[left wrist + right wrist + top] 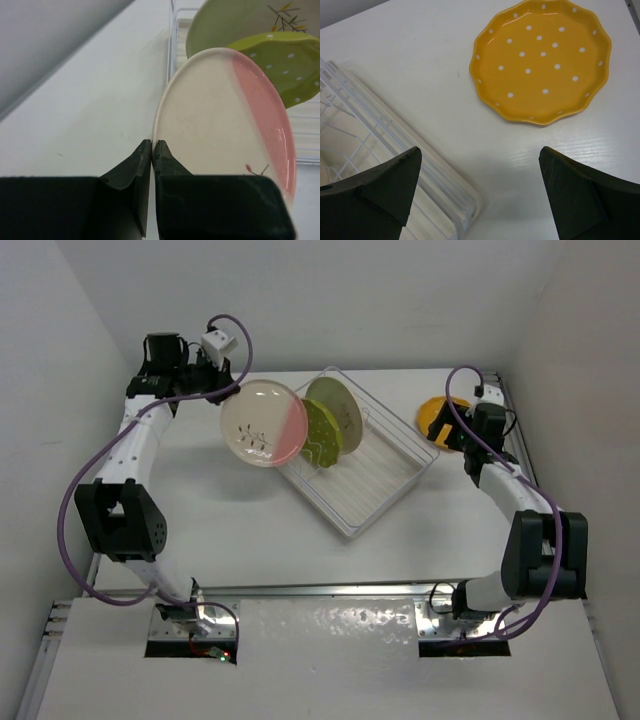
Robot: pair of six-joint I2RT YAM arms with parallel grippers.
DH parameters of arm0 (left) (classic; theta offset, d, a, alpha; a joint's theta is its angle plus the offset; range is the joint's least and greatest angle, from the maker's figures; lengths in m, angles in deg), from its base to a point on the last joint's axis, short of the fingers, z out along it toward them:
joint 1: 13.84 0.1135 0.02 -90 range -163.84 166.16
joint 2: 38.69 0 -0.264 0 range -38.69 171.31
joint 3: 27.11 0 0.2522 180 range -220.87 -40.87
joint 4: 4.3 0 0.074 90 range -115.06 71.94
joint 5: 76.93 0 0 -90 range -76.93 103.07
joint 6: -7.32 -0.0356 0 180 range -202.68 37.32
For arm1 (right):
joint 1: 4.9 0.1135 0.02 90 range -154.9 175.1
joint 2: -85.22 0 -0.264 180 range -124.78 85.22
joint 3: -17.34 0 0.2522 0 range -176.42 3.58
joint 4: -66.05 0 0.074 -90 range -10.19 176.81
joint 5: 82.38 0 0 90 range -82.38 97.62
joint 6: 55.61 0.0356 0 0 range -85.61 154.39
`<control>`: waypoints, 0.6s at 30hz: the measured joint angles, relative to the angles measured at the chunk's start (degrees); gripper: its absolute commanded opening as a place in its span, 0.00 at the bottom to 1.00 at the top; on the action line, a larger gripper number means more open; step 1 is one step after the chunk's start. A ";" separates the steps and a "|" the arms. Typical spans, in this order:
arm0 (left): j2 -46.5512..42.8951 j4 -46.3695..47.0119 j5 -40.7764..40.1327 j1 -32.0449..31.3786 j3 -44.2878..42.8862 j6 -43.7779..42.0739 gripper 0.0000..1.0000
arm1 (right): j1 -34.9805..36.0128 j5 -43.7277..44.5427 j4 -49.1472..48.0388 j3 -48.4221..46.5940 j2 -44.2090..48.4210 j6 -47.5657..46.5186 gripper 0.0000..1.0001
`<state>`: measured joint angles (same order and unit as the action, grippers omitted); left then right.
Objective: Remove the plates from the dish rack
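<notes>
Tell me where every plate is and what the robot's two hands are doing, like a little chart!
Pink and cream plate: pinched at its rim by the left gripper, beside the dish rack
Pale green plate: standing in the rack
Green dotted plate: standing in the rack, next to the pale green one
Yellow dotted plate: flat on the table, outside the rack
Right gripper: open, empty, near the yellow plate
Plates in rack: two

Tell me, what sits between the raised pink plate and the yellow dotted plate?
The white dish rack, with an olive dotted plate and a pale green plate standing in it, as the top view shows.
</notes>
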<state>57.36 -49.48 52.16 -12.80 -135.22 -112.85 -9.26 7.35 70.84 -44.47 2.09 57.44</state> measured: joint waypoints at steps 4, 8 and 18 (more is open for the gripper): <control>0.09 -0.22 -0.22 1.01 2.58 3.78 0.00 | 0.02 0.02 0.02 -0.04 0.02 -0.13 0.99; 0.15 -0.11 0.83 1.84 2.69 6.12 0.00 | 0.02 0.02 0.02 -0.09 0.02 -0.15 0.99; 0.28 2.01 1.88 4.48 10.51 10.58 0.00 | 0.11 0.04 0.04 -0.09 0.02 -0.15 0.99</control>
<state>57.64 -47.47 54.04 -8.32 -124.70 -102.28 -9.15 7.39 70.88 -44.56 2.11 57.29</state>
